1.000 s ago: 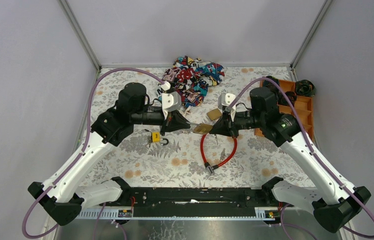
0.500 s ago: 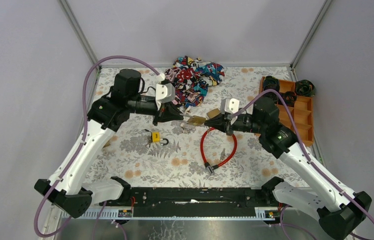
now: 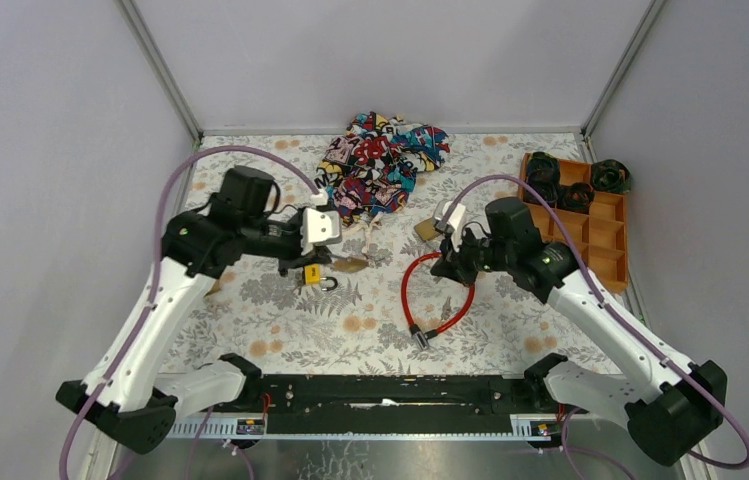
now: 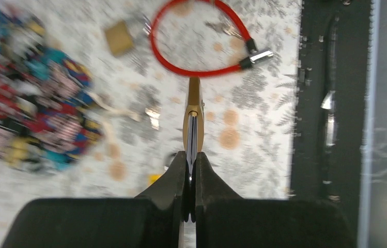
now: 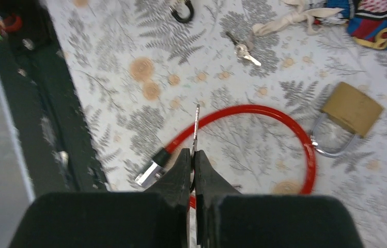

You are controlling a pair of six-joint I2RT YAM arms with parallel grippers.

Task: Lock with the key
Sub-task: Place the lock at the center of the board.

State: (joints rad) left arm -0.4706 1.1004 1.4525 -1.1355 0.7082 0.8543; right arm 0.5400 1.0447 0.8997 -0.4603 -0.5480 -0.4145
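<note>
Near edge: black rail (image 3: 380, 395) across the front of the floral table cover (image 3: 280, 320). Just past it, red cable lock (image 3: 440, 300) lying in a loop.

Right gripper (image 5: 192, 155) clenched on a thin key (image 5: 197, 124), blade sticking out forward over the red loop. Seen only in the right wrist view; too small to make out from above.

Left gripper (image 4: 191, 157) clamped on a brass padlock (image 4: 194, 106). Edge-on and blurred in the left wrist view, just a tan blob at the fingertips from above. Key and held padlock well apart.

Small yellow padlock (image 3: 312, 272) on the table well below the left gripper; not touching. Second brass padlock (image 5: 351, 109) flat on the table just outside the loop. Loose keys (image 5: 243, 49) near a white strap.

Farther back, patterned cloth (image 3: 382, 160) bunched at the back edge. Orange tray (image 3: 605, 235) at far right with dark round things (image 3: 610, 176) in its back compartments, top view only, front corner hidden by the right arm.
</note>
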